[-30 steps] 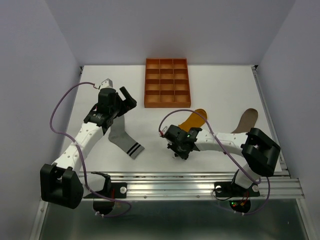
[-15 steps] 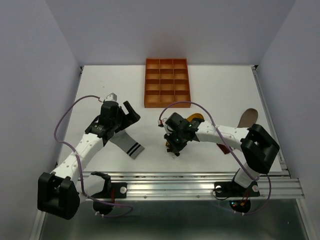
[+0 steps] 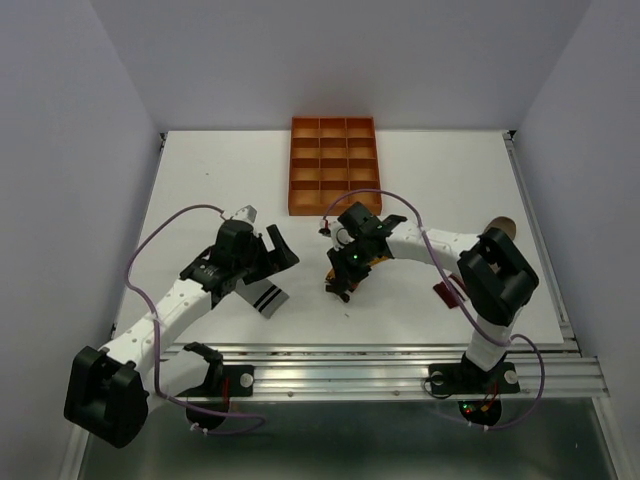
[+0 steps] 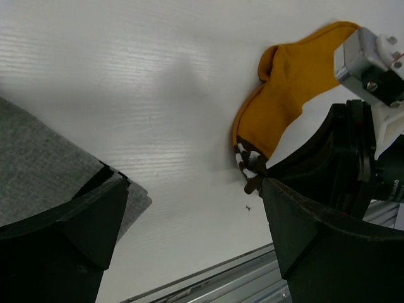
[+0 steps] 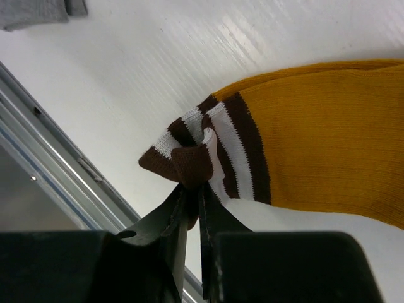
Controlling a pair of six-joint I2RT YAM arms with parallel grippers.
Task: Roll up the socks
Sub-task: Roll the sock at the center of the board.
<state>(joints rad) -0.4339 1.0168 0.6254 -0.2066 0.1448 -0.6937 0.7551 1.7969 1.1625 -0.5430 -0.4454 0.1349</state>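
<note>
- Right gripper (image 5: 192,184) is nearly closed, pinching the striped cuff of the mustard sock (image 5: 315,139).
- Left gripper (image 4: 196,233) is spread wide and holds nothing.
- Three socks, it seems: mustard, grey sock (image 3: 262,297), and taupe sock (image 3: 499,224), mostly hidden by the arm.

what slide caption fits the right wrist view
Right fingers pinching the striped cuff of a soft mustard-yellow ankle sock on a white table

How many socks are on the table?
3: grey sock under the left gripper, yellow sock pinched by the right gripper, brown sock partly hidden behind the right arm.
</note>
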